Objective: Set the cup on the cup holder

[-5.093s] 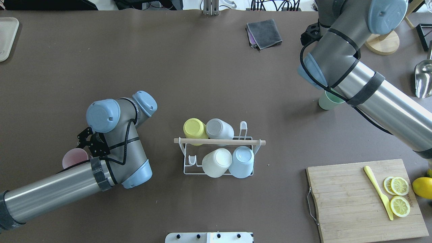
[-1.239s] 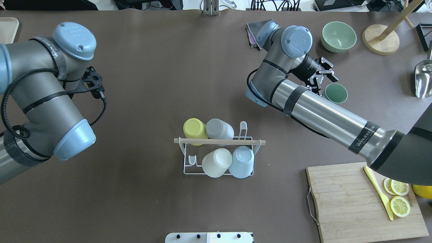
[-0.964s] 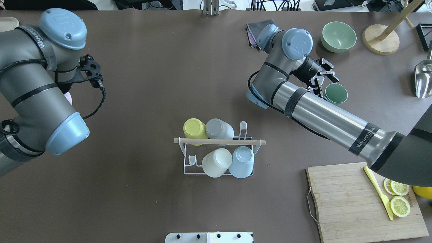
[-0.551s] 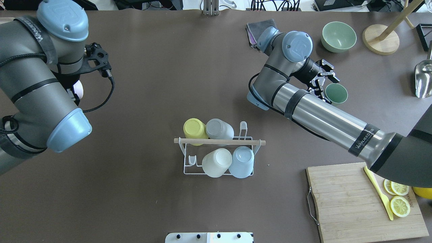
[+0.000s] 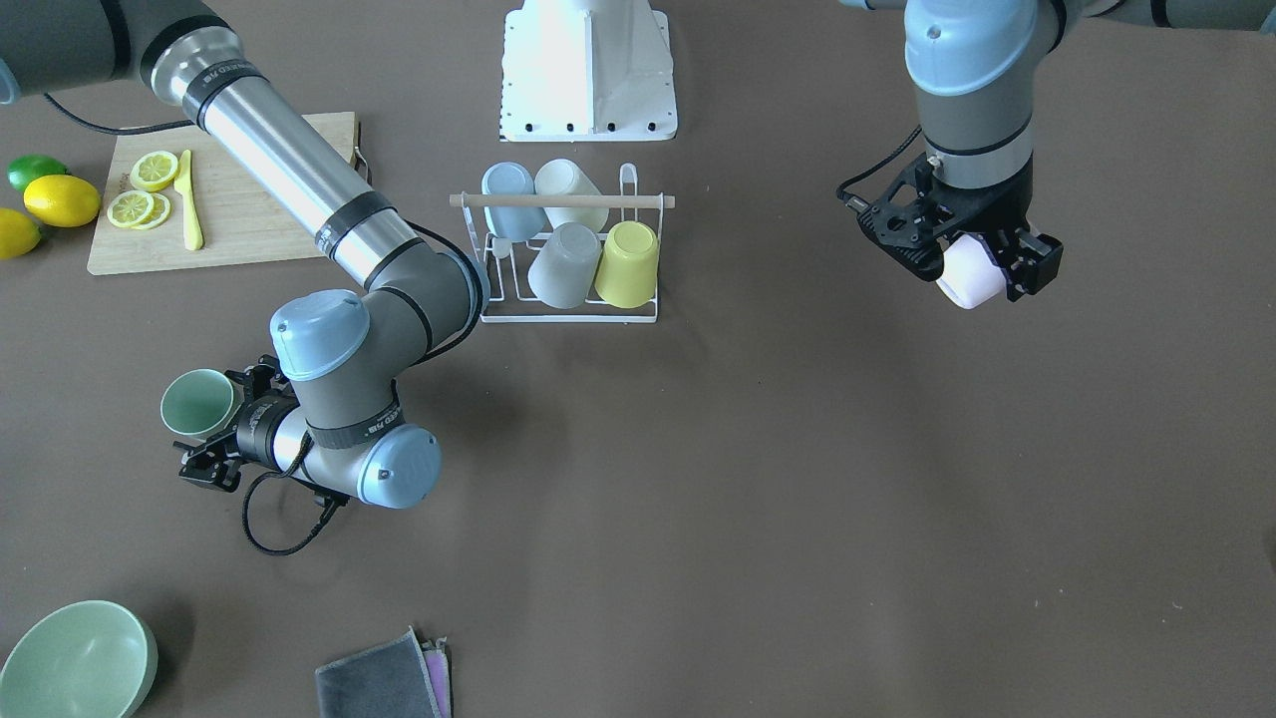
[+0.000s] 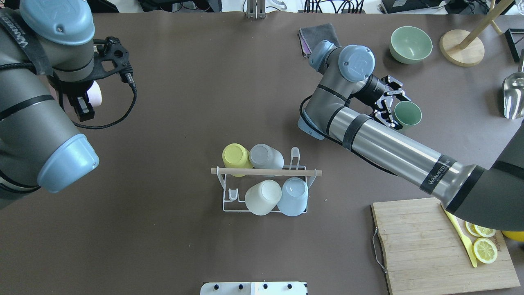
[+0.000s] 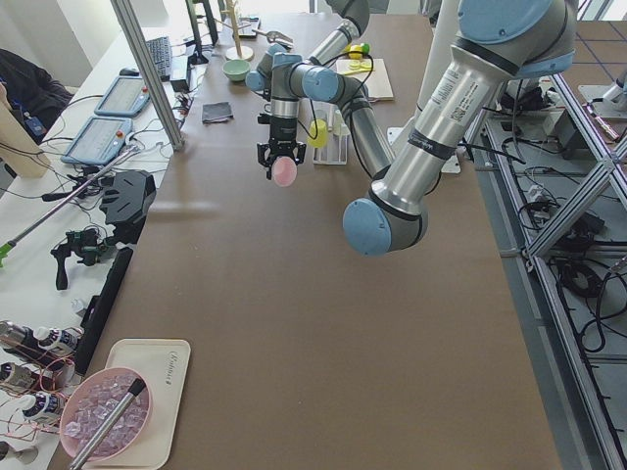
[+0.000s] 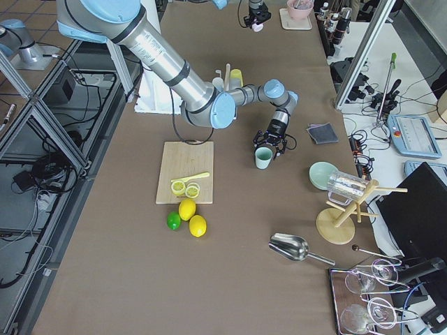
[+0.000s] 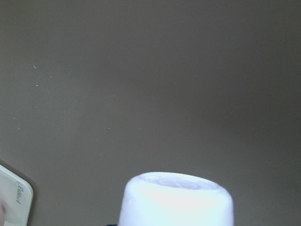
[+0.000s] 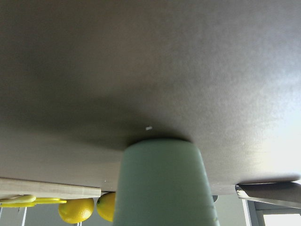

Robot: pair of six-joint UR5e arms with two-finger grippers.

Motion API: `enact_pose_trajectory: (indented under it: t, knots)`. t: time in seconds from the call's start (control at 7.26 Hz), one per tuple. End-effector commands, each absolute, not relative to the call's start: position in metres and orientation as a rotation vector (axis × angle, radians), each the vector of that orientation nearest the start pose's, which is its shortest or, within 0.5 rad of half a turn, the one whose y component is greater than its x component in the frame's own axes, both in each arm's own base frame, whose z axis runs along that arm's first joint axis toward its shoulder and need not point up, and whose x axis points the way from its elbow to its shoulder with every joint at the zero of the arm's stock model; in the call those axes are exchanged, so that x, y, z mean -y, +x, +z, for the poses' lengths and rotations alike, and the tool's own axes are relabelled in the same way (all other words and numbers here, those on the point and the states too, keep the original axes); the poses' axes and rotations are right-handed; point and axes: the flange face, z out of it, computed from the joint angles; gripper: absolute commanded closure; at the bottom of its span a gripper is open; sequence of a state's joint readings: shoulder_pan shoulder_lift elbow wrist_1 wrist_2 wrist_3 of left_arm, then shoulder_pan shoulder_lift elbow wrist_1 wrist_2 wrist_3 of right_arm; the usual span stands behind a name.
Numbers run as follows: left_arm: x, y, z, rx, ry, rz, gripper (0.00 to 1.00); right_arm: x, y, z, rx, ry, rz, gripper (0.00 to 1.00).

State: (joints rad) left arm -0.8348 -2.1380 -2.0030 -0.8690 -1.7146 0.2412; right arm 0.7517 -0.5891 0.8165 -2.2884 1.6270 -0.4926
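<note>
The left gripper is clamped on the pink cup and holds it up in the air. The cup's long way runs on from the gripper. Its closed bottom points away from the gripper, down at the table, and it is tipped a bit.

The right gripper has a finger on each side of the green cup. One cannot tell if it is squeezing. This cup's open mouth faces up.

The cup holder stands in the middle of the table, well apart from both grippers. Its wooden rod runs from the robot's left to its right. Four cups sit on it upside down and tipped: a yellow cup, a gray cup, a cream cup and a light blue cup. Two prongs are free, one on the near row and one on the far row. That makes six cups in all.

Bare brown table lies between the pink cup and the holder. One cutting board lies by the near right edge, and one green bowl sits near the far edge.
</note>
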Motion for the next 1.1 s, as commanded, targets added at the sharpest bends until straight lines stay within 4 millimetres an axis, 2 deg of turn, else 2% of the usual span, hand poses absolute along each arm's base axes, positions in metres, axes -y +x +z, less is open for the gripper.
enact_pose_trajectory:
  t: [0.0,0.28,0.69,0.83,0.96]
  knots:
    - [0.496,0.288,0.242,-0.255,0.392,0.914,0.5,0.622,-0.484,0.449,-0.032,-0.527,-1.291,0.01]
    - [0.498,0.29,0.256,-0.306,0.517,0.866,0.5,0.622,-0.484,0.45,-0.043,-0.528,-1.306,0.01]
    - [0.502,0.295,0.244,-0.393,0.735,0.82,0.5,0.616,-0.488,0.456,-0.046,-0.537,-1.317,0.05]
    - [0.504,0.296,0.241,-0.428,0.83,0.802,0.5,0.616,-0.488,0.458,-0.045,-0.541,-1.329,0.12]
    - [0.5,0.297,0.23,-0.471,0.922,0.792,0.5,0.615,-0.487,0.459,-0.043,-0.543,-1.337,0.25]
